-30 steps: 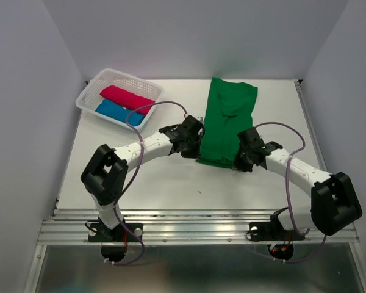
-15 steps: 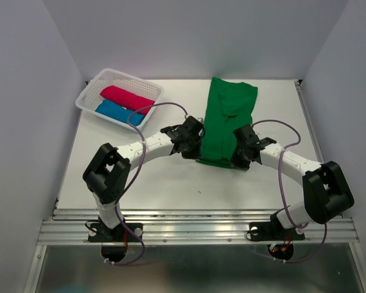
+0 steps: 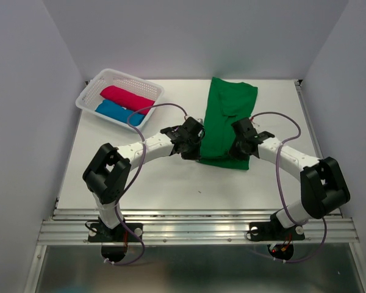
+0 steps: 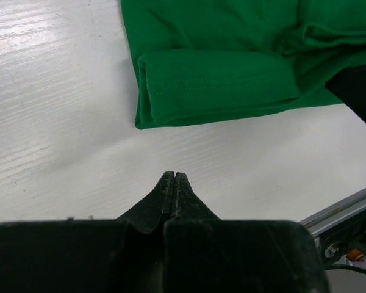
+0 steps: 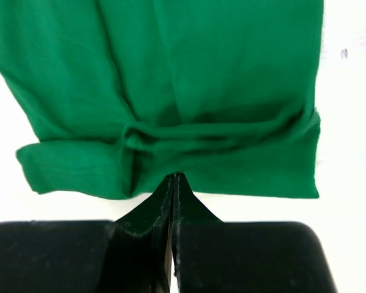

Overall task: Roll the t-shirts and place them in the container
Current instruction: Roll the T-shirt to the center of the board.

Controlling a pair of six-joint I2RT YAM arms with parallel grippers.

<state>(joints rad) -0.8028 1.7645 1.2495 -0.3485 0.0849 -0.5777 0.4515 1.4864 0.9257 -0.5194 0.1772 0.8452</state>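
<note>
— How do the jaws stand?
— The left gripper (image 4: 172,177) is pressed closed on nothing, over bare bench (image 4: 55,128) beside the green t-shirt (image 3: 227,122). The right gripper (image 5: 172,178) is closed at its near hem; whether it pinches cloth, I cannot tell.
— Arms?
— Both reach inward.
— Count?
— Three: the green one flat, the crimson tee (image 3: 127,97) and the blue tee (image 3: 119,112) rolled in the basket (image 3: 131,78), far left corner.

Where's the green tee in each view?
Top external: tee right of centre, running from between the wrists to the table's far edge.
Left wrist: tee across the top, right of centre.
Right wrist: tee fills the upper two thirds.
Shared landmark: its folded-over near hem.
</note>
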